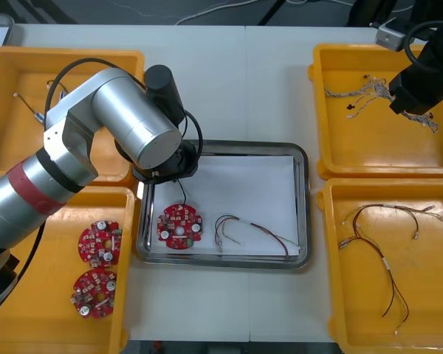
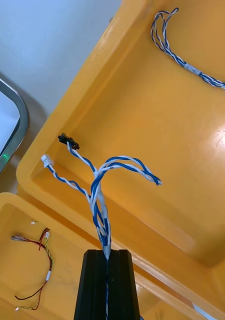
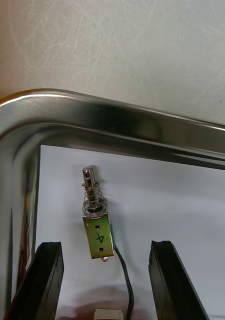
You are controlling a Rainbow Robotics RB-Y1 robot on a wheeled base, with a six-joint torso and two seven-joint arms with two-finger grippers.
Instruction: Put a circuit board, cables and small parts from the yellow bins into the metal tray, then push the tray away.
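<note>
Metal tray (image 1: 304, 221) sits mid-table between the yellow bins, white inside. My left claw (image 3: 106, 246) hangs over its far left corner with both fingers (image 3: 48, 280) spread wide, gripping nothing. Between them, touching neither, a small metal part (image 3: 96, 222) lies on the white floor just inside the tray's rim, with a thin black wire trailing from it. Nearer me in the tray lie a round red circuit board (image 1: 180, 226) and, beside it, a red and yellow cable (image 1: 252, 233). My right claw (image 2: 107, 256) is over the far right bin (image 1: 384, 147), fingers pinched tight on a twisted blue and white cable (image 2: 100, 200) whose loose ends fan out above the bin floor. A second such cable (image 2: 192, 69) lies in that bin. Two more boards (image 1: 100, 243) rest in the near left bin (image 1: 44, 317).
</note>
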